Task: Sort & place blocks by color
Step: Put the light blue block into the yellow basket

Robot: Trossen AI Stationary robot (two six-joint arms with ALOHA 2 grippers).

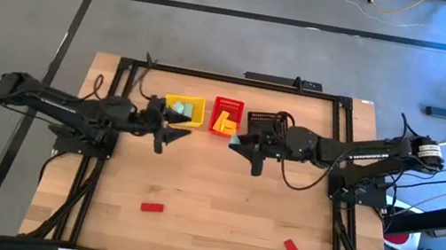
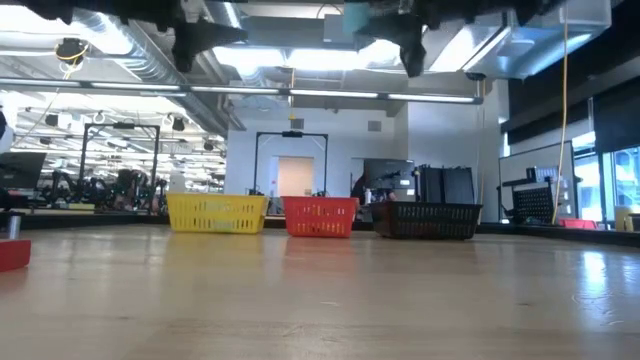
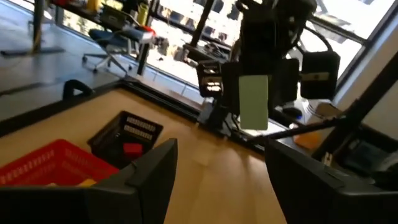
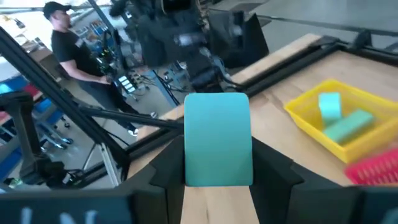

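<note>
My right gripper [image 1: 243,149] hangs above the table in front of the red basket [image 1: 226,117], shut on a pale teal-green block [image 4: 217,140]. The block also shows in the left wrist view [image 3: 254,101]. My left gripper [image 1: 170,131] is open and empty, in front of the yellow basket [image 1: 185,110], facing the right one. Two red blocks lie flat on the table near its front edge, one at the left [image 1: 152,207] and one at the right [image 1: 292,249]. The yellow basket [image 4: 339,118] holds two teal-green blocks. My right gripper pinches the teal-green block by its two long edges [image 4: 189,168] between its two fingers [image 4: 163,171]. The fingers come roughly level from the table's right side. The block's far end [image 4: 217,102] sticks out past the fingertips. The block is lifted clear of the table.
The black basket [image 1: 266,121] stands right of the red one and holds a red block [image 3: 132,148]. The red basket holds yellow blocks [image 1: 224,124]. A dark frame [image 1: 239,79] borders the table. A person [image 4: 62,37] stands in the room beyond the table.
</note>
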